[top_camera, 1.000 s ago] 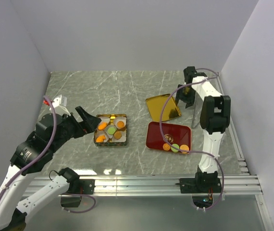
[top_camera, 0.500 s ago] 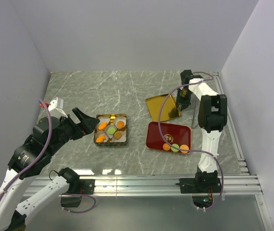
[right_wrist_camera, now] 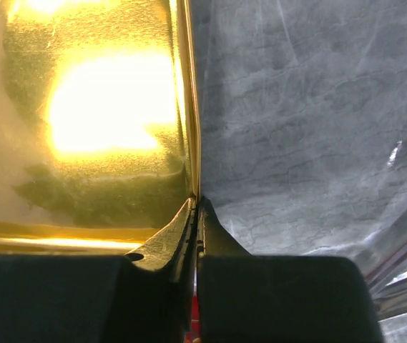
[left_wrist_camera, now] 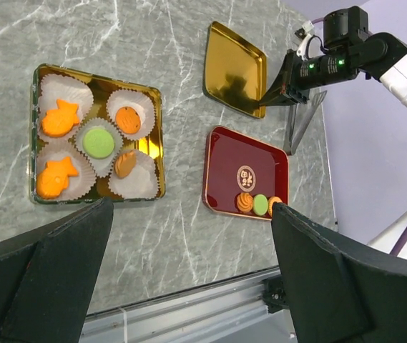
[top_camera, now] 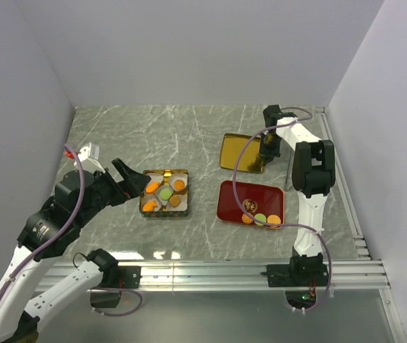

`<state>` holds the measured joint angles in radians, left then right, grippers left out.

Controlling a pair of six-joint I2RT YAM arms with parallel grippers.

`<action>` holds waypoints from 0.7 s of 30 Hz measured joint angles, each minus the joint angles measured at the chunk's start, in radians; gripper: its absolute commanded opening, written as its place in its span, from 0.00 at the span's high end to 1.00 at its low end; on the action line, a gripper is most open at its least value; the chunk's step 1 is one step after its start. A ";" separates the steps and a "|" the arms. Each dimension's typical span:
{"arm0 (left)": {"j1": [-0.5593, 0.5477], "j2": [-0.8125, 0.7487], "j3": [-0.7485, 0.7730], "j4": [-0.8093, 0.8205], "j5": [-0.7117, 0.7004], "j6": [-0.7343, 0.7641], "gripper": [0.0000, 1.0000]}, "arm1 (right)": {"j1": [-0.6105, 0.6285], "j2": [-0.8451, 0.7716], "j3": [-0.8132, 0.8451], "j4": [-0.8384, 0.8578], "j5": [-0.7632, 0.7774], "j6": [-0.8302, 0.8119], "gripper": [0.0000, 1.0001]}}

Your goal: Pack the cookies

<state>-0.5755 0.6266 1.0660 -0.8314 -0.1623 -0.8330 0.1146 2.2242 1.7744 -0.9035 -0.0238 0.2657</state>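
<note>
Several cookies [left_wrist_camera: 99, 141], orange, green and brown, sit in white paper cups inside a gold tin [top_camera: 145, 209] left of centre. Three more cookies [top_camera: 260, 219] lie along the near edge of a red tray [top_camera: 257, 194], also seen as cookies [left_wrist_camera: 260, 204] in the left wrist view. My left gripper [top_camera: 133, 182] hangs open above the table just left of the tin, nothing between its fingers. My right gripper [top_camera: 267, 146] is shut on the right edge of the flat gold lid [top_camera: 240, 151], pinching the lid's rim [right_wrist_camera: 189, 128] between its jaws.
A pair of metal tongs lies beside the right arm near the table's right edge. Grey walls close in the left, back and right. An aluminium rail [top_camera: 210, 270] runs along the near edge.
The right gripper has closed onto the gold lid's edge, and the lid has turned and shifted slightly toward the back. The left arm has barely moved.
</note>
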 measured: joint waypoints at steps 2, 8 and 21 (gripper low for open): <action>0.000 0.007 0.000 0.008 0.001 0.005 0.01 | 0.000 -0.004 0.003 -0.007 0.008 0.002 1.00; 0.000 0.043 -0.006 0.057 0.011 0.037 0.01 | 0.004 -0.060 0.051 -0.055 0.013 0.006 1.00; 0.000 0.274 0.025 0.188 0.027 0.143 0.01 | 0.101 -0.407 0.122 -0.115 -0.039 0.079 1.00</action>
<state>-0.5755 0.9009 1.0908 -0.6430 -0.1356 -0.6895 0.2161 1.8175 1.8961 -1.0187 -0.0624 0.3450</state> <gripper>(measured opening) 0.994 0.010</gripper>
